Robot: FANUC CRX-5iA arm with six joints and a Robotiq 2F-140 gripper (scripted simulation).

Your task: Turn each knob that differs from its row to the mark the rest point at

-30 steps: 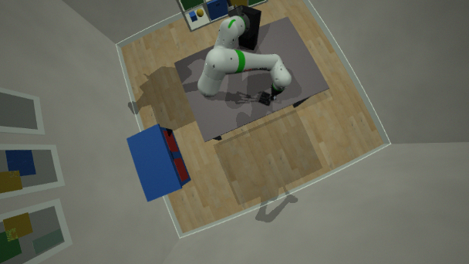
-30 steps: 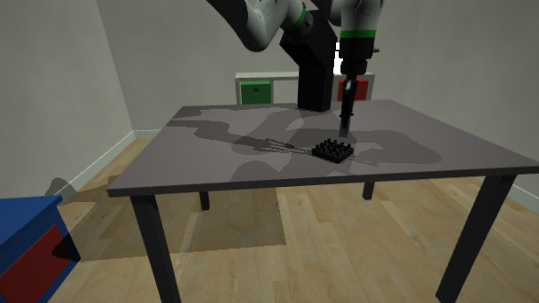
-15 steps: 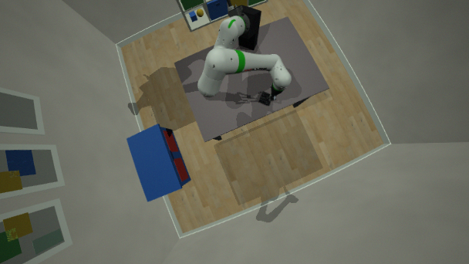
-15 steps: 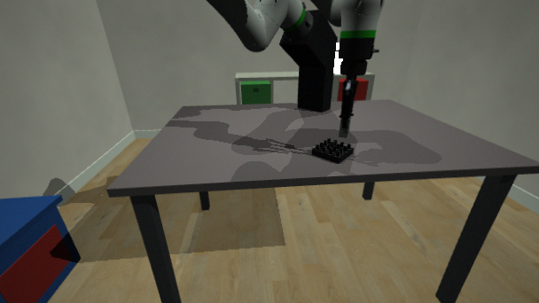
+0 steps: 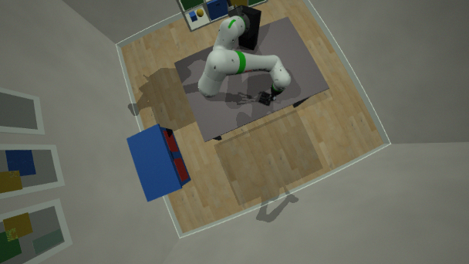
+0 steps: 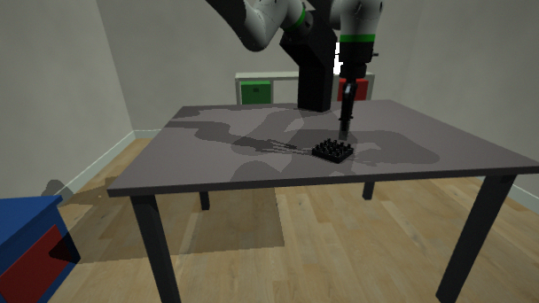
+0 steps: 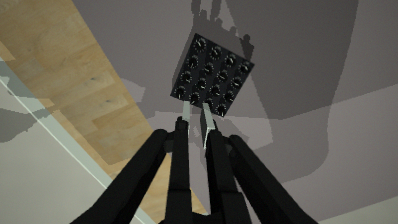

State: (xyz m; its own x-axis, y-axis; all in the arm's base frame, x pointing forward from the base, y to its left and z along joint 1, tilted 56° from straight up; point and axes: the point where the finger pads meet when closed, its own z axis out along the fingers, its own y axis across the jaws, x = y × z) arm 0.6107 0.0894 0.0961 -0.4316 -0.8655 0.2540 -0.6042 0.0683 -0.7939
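Observation:
The black knob box point(image 5: 264, 99) point(image 6: 333, 151) point(image 7: 212, 75) stands on its feet on the grey table point(image 5: 305, 58) point(image 6: 199, 155) point(image 7: 310, 60), near the front edge. It carries a four-by-four grid of small black knobs; their white lines are too small to read. My gripper point(image 6: 343, 134) point(image 7: 195, 110) hangs upright a little above the box, over its edge row nearest the wrist camera. Its fingers are nearly shut with a narrow gap and hold nothing. They touch no knob.
The arm's black pedestal point(image 5: 250, 27) point(image 6: 315, 80) stands at the back of the table. A blue cabinet point(image 5: 154, 162) point(image 6: 22, 248) stands on the floor at the left. A shelf with coloured bins point(image 6: 257, 90) is behind the table. The table edge runs close beside the box in the wrist view.

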